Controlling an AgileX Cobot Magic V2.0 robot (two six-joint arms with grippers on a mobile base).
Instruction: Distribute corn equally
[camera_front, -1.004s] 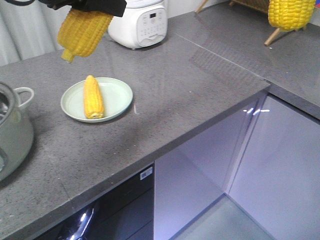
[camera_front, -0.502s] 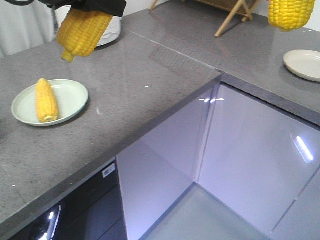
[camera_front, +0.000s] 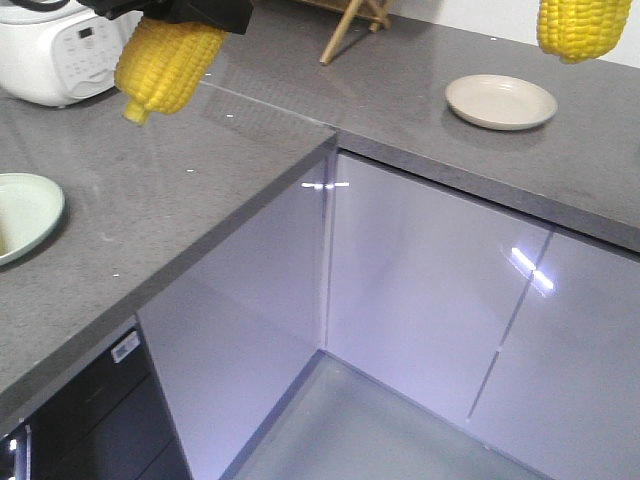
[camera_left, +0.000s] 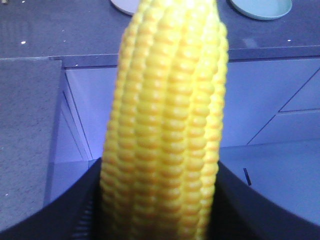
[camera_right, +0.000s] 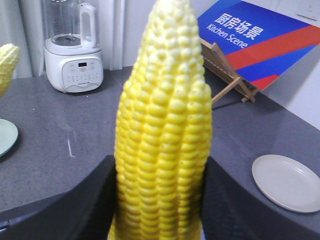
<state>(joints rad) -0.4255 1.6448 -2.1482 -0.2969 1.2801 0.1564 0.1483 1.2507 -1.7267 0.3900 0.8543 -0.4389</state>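
Green plate (camera_front: 22, 212) slid left, beige plate (camera_front: 500, 101) entered bare; corn (camera_front: 165, 62) hangs above counter (camera_front: 210, 170).

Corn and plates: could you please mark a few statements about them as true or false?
1. Each pincer holds a cob. True: the left pincer grips the left cob, the right pincer the right cob.
2. The beige plate holds a cob. False: it is empty.
3. The left cob rests on the counter. False: it hangs in the air above it.
4. A white cooker stands on the counter. True.
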